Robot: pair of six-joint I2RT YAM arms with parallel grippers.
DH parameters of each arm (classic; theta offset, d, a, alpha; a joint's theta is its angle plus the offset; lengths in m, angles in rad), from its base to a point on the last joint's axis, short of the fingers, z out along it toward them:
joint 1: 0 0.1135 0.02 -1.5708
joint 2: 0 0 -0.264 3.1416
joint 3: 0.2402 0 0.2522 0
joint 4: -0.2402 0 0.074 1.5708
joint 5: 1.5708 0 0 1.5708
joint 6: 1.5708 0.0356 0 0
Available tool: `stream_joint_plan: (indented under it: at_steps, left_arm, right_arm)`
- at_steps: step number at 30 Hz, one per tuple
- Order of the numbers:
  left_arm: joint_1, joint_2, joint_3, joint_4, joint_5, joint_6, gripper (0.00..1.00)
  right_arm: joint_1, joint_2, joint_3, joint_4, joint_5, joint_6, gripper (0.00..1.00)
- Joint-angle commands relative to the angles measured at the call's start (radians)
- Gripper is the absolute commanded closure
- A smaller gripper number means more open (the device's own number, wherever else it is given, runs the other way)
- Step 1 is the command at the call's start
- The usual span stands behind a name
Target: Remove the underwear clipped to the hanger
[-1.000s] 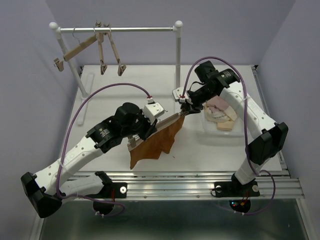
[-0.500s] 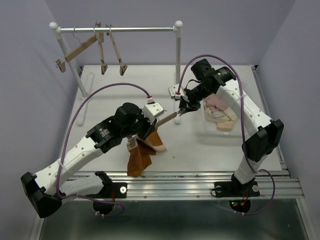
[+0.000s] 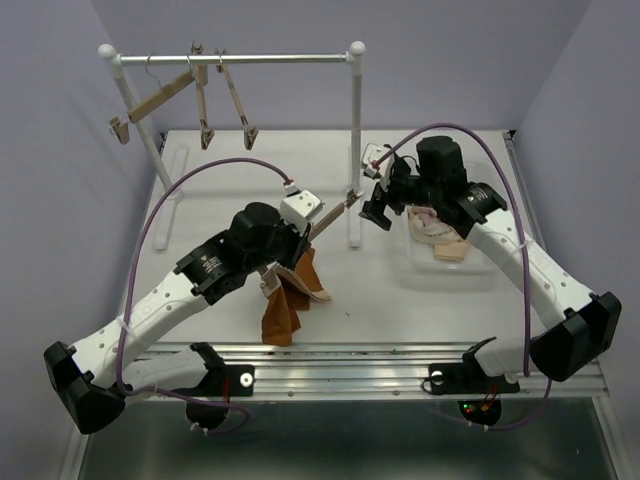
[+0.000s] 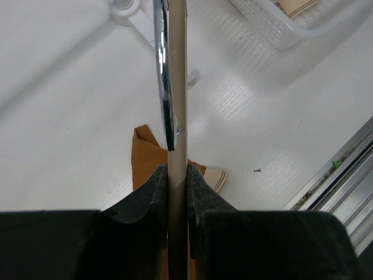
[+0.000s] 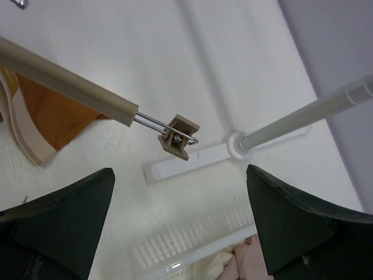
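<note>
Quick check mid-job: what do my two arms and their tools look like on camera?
Both the left arm and right arm have white links with black joints and bases. A purple cable runs to each wrist's white camera box. The left tool and right tool have dark, matte, chunky fingers.

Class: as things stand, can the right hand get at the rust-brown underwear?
Probably yes: the right hand is open, with nothing between it and the rust-brown underwear, though the left hand and hanger overhang part of the fabric.
</note>
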State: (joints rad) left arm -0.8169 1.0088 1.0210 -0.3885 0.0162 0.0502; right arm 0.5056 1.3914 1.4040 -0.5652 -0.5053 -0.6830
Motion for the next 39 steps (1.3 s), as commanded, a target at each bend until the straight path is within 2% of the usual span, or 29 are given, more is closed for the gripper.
stream_joint_plan:
  at_steps: [1, 3, 6, 8, 12, 13, 15, 18, 21, 24, 29, 34, 39]
  left_arm:
    - [-0.002, 0.008, -0.001, 0.135, -0.056, -0.094, 1.00]
    - [-0.002, 0.014, -0.009, 0.206, -0.042, -0.124, 1.00]
    - [-0.002, 0.013, -0.050, 0.354, -0.035, -0.165, 1.00]
    - [-0.002, 0.023, -0.071, 0.477, -0.021, -0.180, 1.00]
    - [-0.001, 0.056, -0.072, 0.594, -0.055, -0.211, 1.00]
    - [0.001, 0.063, -0.068, 0.617, -0.048, -0.214, 1.00]
    - [0.007, 0.089, -0.064, 0.638, -0.029, -0.236, 1.00]
    - [0.027, 0.131, -0.059, 0.675, -0.021, -0.268, 1.00]
    - [0.090, 0.169, -0.047, 0.709, 0.138, -0.314, 1.00]
    - [0.131, 0.174, -0.067, 0.757, 0.236, -0.355, 1.00]
    - [0.140, 0.166, -0.079, 0.786, 0.281, -0.388, 1.00]
    - [0.140, 0.151, -0.107, 0.832, 0.321, -0.405, 1.00]
    - [0.140, 0.155, -0.110, 0.843, 0.355, -0.408, 1.00]
  right_arm:
    - [0.004, -0.078, -0.106, 0.333, 0.138, 0.333, 0.00]
    - [0.004, -0.116, -0.182, 0.408, 0.151, 0.431, 0.00]
    - [0.004, -0.190, -0.317, 0.577, 0.203, 0.731, 0.00]
    - [0.004, -0.213, -0.368, 0.687, 0.224, 0.830, 0.00]
    - [0.004, -0.253, -0.483, 0.855, 0.140, 1.029, 0.00]
    - [0.004, -0.268, -0.543, 0.957, 0.122, 1.106, 0.00]
    - [0.004, -0.275, -0.589, 1.051, 0.091, 1.213, 0.00]
    - [0.004, -0.267, -0.634, 1.156, 0.100, 1.264, 0.00]
    - [-0.005, -0.270, -0.671, 1.253, 0.154, 1.325, 0.00]
    - [-0.015, -0.276, -0.710, 1.321, 0.200, 1.384, 0.00]
    - [-0.024, -0.267, -0.746, 1.402, 0.309, 1.470, 0.00]
    - [-0.024, -0.213, -0.752, 1.510, 0.280, 1.537, 0.00]
    - [-0.024, -0.129, -0.751, 1.697, 0.261, 1.566, 0.00]
